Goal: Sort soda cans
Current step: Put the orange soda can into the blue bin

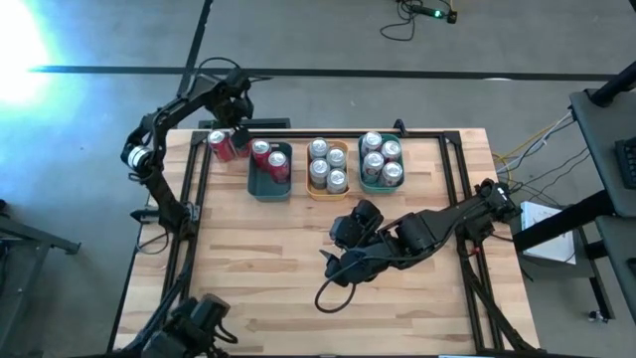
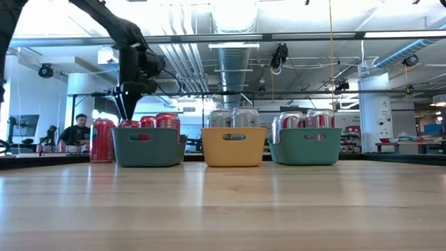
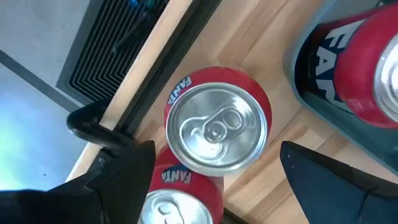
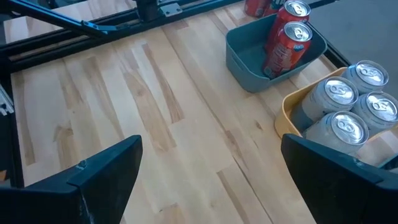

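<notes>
Two red soda cans stand upright on the table at its far left corner, beside the left teal tray. My left gripper hangs open above them, pointing down. One red can shows between its fingers and the other is closer to the finger bases. I see no touch. The left teal tray holds two red cans, the yellow tray several silver cans, and the right teal tray several more cans. My right gripper rests open high over the table's middle, holding nothing.
The three trays stand in a row along the far side. A black frame rail runs along the table's edge right beside the two loose cans. Bare wood lies in front of the trays. A person sits in the room beyond.
</notes>
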